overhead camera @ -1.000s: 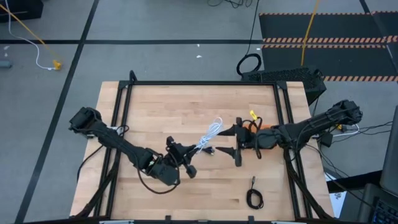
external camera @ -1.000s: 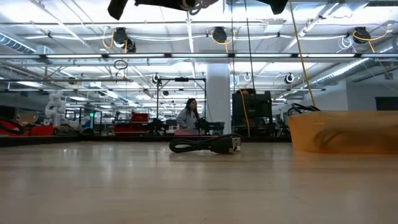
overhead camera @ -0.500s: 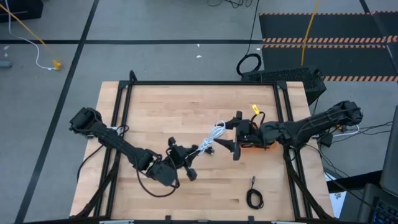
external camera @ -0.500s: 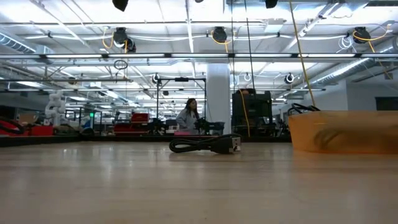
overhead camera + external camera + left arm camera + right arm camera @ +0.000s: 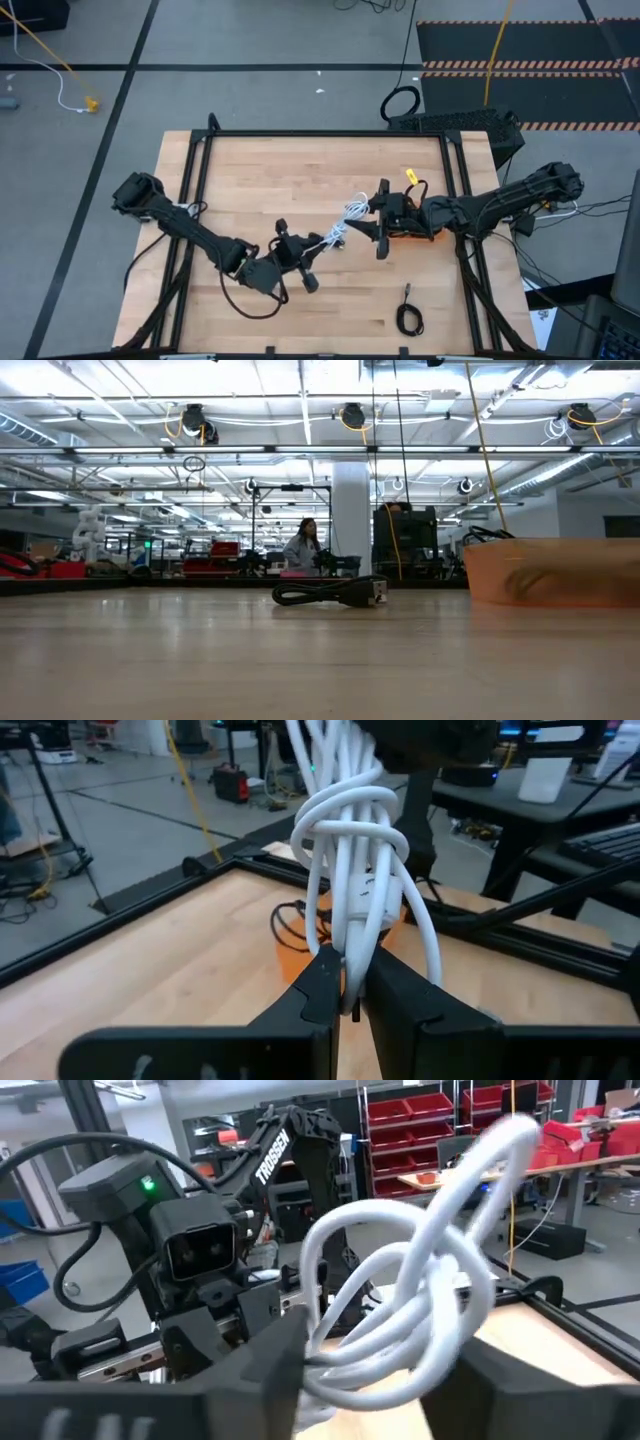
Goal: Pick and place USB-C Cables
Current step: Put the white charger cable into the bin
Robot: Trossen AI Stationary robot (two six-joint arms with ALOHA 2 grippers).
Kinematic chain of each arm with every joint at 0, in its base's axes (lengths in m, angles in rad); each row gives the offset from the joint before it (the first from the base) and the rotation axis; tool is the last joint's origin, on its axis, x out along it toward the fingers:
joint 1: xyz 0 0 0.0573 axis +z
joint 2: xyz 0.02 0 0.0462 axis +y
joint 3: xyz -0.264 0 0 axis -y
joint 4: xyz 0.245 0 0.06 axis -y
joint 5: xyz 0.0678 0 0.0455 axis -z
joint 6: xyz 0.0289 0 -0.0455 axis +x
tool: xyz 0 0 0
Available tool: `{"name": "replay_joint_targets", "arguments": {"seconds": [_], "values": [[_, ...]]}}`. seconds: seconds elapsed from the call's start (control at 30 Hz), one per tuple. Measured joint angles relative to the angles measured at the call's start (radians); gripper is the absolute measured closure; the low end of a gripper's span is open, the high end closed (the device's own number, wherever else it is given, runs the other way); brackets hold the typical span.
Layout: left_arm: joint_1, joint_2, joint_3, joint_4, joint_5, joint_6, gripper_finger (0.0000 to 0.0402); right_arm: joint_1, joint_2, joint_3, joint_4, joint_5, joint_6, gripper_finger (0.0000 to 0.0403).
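The white USB-C cable point(image 5: 345, 218), a loose coil, hangs in the air over the table's middle. My left gripper point(image 5: 315, 252) is shut on its near end point(image 5: 350, 960). My right gripper point(image 5: 381, 220) is open, with one finger on each side of the cable's far loops point(image 5: 420, 1310); I cannot tell if they touch. The orange tray point(image 5: 412, 232) lies under the right wrist, with a black cable point(image 5: 290, 920) in it. Another black cable point(image 5: 408, 315) lies coiled on the table near the front right, also seen in the low view point(image 5: 330, 592). My left gripper pinches the lowest strands of the white cable's coil point(image 5: 352, 952) between its two fingers point(image 5: 320, 982). The coil stands up past the fingertips toward the right gripper. It is lifted clear of the table.
The table has a black frame point(image 5: 320, 133) around its far and side edges. The wood point(image 5: 270, 170) at the far left is bare. A round black cord loop point(image 5: 400, 102) and a yellow cord point(image 5: 495, 50) lie on the floor beyond the table. A person point(image 5: 303, 547) sits far off in the room.
Both arms have risen out of the top of the low view. My left gripper has carried the white cable up and a little toward the table's right. The cable's far loops now stand between my right gripper's open fingers.
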State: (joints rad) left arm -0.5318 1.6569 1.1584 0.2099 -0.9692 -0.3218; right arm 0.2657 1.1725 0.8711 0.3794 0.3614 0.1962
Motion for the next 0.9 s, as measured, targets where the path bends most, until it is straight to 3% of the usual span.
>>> {"name": "replay_joint_targets", "arguments": {"seconds": [0.17,0.27,0.4,0.8,0.9], "values": [[0.019,0.0,0.0,-0.002,0.04,0.006,0.0366,-0.002,-0.001,0.0,0.001,-0.004,-0.059,0.0339],[0.03,0.0,0.0,-0.001,0.095,0.006,0.0366,-0.002,-0.001,0.0,0.0,-0.008,-0.079,0.0368],[0.041,0.0,0.0,0.002,0.124,0.005,0.0359,-0.003,-0.001,0.0,0.007,-0.023,-0.077,0.0372],[0.03,-0.024,0.0,0.005,0.143,0.055,0.0281,-0.012,-0.011,0.0,-0.042,-0.017,-0.059,0.0383],[0.025,-0.061,0.0,-0.002,0.215,0.08,0.0272,-0.029,-0.038,0.0,-0.095,-0.002,-0.055,0.0384]]}}
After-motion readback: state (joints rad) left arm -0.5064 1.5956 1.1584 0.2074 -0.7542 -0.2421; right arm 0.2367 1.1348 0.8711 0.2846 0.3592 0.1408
